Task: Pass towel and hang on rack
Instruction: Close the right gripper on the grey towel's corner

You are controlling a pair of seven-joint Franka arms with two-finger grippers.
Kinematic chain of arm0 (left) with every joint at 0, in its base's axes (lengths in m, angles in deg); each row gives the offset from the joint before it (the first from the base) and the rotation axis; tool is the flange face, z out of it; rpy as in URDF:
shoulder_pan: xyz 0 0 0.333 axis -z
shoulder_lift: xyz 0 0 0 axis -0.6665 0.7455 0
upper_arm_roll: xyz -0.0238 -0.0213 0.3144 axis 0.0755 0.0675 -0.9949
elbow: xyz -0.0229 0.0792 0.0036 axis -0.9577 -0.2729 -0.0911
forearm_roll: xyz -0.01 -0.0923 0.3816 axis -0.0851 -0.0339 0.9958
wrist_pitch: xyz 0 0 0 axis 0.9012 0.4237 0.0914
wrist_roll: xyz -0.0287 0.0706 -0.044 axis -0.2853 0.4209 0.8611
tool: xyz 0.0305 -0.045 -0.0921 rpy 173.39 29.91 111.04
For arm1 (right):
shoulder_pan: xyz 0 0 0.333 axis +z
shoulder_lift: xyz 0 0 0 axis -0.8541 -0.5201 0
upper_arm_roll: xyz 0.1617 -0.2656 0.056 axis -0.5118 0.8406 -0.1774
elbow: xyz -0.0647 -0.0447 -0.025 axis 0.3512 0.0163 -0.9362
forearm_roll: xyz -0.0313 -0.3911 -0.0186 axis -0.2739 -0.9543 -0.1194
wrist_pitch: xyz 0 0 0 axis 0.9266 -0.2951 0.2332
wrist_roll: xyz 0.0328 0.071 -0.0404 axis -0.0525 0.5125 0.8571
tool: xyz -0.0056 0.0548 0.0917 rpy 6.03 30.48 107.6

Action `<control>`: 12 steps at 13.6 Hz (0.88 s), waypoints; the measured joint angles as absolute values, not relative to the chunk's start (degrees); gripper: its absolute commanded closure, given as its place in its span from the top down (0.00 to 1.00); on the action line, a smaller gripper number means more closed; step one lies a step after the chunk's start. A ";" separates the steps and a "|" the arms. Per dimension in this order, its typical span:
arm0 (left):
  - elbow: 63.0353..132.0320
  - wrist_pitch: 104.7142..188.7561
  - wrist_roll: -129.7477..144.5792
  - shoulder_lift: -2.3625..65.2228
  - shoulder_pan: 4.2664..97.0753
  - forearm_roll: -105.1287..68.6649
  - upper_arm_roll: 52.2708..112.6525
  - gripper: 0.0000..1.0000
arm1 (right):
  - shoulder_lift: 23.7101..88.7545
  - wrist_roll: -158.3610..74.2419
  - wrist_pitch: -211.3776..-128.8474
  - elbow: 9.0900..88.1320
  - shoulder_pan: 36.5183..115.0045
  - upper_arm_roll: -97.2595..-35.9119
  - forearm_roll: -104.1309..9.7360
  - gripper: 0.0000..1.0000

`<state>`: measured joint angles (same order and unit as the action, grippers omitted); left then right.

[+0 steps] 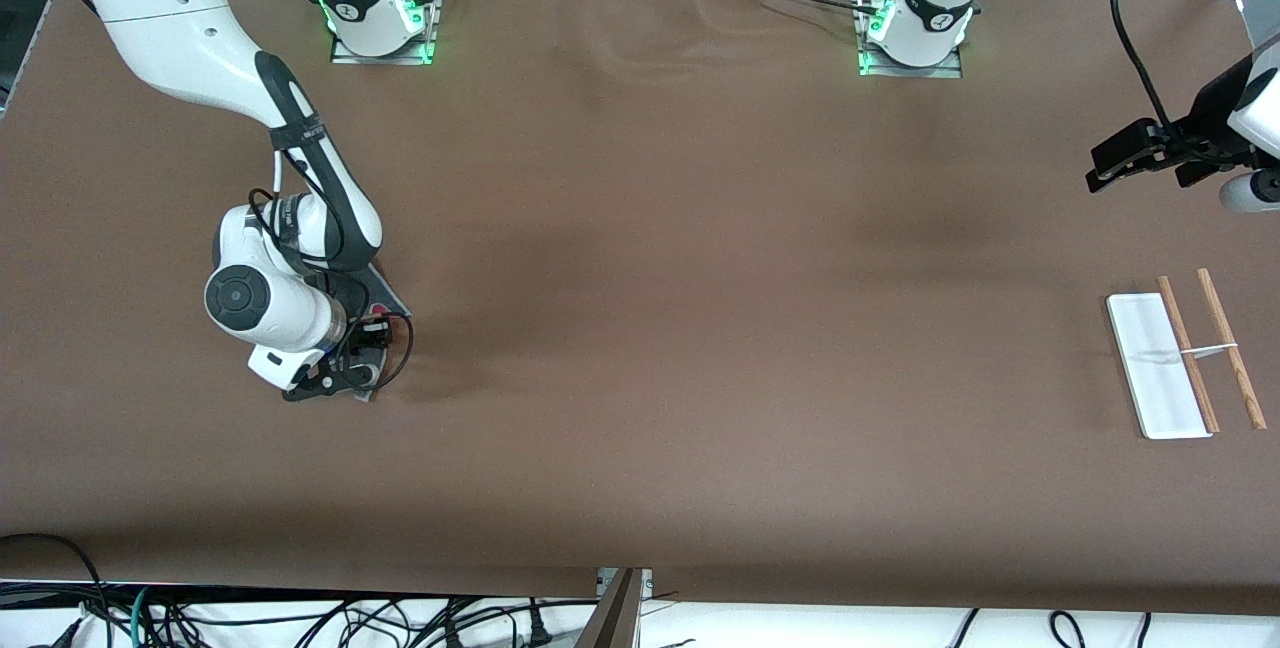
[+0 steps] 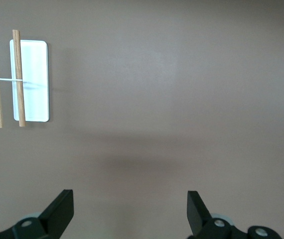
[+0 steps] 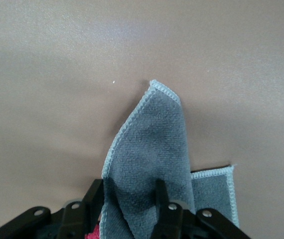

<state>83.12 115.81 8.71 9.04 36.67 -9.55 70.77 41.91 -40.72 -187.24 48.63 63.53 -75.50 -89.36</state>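
Right gripper (image 3: 129, 199) is half open at the towel (image 3: 152, 144) on the table (image 1: 640, 328).

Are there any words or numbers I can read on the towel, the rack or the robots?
No readable text anywhere.
Dark grey soft towel with light stitched edge: no label shows.
White-based rack with two thin wooden rods: no writing.
Round dark marks on the arm bases: too small to read.

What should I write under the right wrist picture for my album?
Right end effector is half open at the grey towel on the brown table.
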 measured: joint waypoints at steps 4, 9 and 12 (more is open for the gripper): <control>83.12 115.81 8.71 9.04 36.78 -9.55 70.94 1.00 | 41.91 -40.72 -186.90 48.63 64.04 -75.50 -89.37 0.70; 83.12 116.10 8.71 9.04 37.20 -9.55 71.13 1.00 | 41.91 -40.72 -186.68 48.63 64.45 -75.50 -89.39 0.55; 83.12 116.19 8.71 9.04 37.24 -9.55 71.17 1.00 | 41.91 -40.72 -186.40 48.64 64.45 -75.47 -89.63 0.55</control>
